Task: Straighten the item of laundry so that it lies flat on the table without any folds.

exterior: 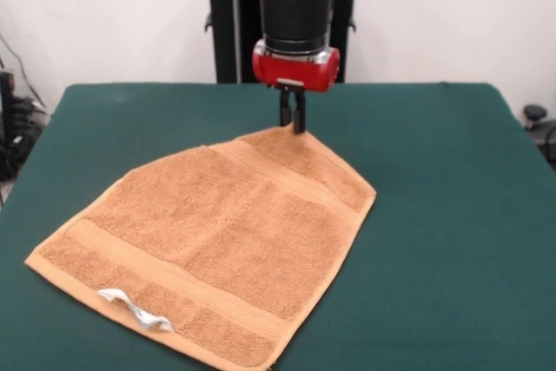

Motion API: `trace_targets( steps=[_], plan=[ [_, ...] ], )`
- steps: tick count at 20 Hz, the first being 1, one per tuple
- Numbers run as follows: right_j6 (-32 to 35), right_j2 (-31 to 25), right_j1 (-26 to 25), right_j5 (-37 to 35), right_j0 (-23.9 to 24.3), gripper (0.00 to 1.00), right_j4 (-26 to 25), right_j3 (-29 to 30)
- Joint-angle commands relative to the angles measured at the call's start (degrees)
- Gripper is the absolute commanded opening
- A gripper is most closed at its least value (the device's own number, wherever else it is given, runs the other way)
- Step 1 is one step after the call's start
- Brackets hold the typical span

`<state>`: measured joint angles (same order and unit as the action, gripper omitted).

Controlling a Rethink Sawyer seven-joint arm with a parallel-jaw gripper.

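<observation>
The orange-tan towel [217, 241] lies spread on the dark green table [452, 215], mostly flat, with woven border bands and a small white tag [135, 308] near its front edge. Its far corner rises to a peak under my gripper [293, 126]. The gripper hangs from the red and black arm and its black fingers are shut on that far corner of the towel, lifting it slightly off the table. The towel's front corner reaches the picture's bottom edge.
The robot's black pedestal [228, 32] stands behind the table's far edge against a white wall. Cables and dark gear [13, 128] sit off the table's left side, and a dark object [534, 115] off its right side.
</observation>
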<state>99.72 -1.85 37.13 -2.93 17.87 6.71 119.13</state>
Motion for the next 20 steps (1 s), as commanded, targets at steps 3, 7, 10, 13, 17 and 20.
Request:
trace_targets(
  steps=[3, 7, 10, 13, 17, 20],
  plan=[
    [16.55, -2.04, -1.69, 2.95, 0.29, 0.00, 3.65, 5.74],
    [15.06, -2.21, -3.31, 3.65, 1.63, 0.00, 2.78, 4.65],
    [14.45, -2.59, -4.10, 4.24, 2.64, 0.00, 2.13, 4.41],
    [13.59, -2.89, -4.32, 3.54, 3.66, 0.00, 1.81, 3.90],
    [13.10, -2.99, -3.37, 1.57, 4.35, 0.00, 2.08, 4.01],
    [12.94, -3.57, -3.69, 2.06, 4.94, 0.00, 1.79, 3.83]
  ],
)
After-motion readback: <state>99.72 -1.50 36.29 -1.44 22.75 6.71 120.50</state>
